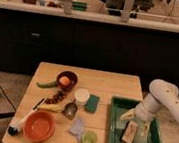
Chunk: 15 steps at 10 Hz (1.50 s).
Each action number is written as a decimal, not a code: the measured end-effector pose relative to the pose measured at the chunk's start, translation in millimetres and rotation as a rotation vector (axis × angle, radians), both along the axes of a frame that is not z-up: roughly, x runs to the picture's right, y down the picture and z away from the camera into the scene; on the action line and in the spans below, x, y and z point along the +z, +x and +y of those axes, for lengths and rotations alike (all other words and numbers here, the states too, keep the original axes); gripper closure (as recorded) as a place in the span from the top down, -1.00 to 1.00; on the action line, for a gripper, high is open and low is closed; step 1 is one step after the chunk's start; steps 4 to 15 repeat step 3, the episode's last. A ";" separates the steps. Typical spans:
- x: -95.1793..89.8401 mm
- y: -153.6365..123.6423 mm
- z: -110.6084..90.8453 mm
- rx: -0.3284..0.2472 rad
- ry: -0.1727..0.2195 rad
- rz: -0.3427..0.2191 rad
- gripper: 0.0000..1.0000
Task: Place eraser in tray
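Note:
The green tray (113, 127) lies at the right end of the wooden table. The tan eraser (130, 133) lies inside it, near the middle, with its long side running front to back. My gripper (135, 124) hangs from the white arm (162, 97) straight over the eraser. Its pale fingers (127, 115) are spread open on either side of the block, and the eraser appears to rest on the tray floor.
On the table to the left of the tray are a green square pad (92, 103), a white cup (82, 95), a dark bowl with an orange fruit (66, 79), an orange bowl (39, 125), a small green cup (89, 138), a brush (22, 121) and a metal scoop (69, 109).

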<state>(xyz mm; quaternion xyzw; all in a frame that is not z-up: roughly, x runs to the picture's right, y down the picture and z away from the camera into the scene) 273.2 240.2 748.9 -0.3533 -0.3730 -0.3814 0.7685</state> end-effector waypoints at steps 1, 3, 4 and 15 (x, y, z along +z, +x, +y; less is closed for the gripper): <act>0.1 -3.0 -1.2 -0.006 0.009 0.001 0.60; -2.3 -9.5 -9.9 -0.014 0.070 0.033 0.60; -2.3 -9.5 -9.9 -0.014 0.070 0.033 0.60; -2.3 -9.5 -9.9 -0.014 0.070 0.033 0.60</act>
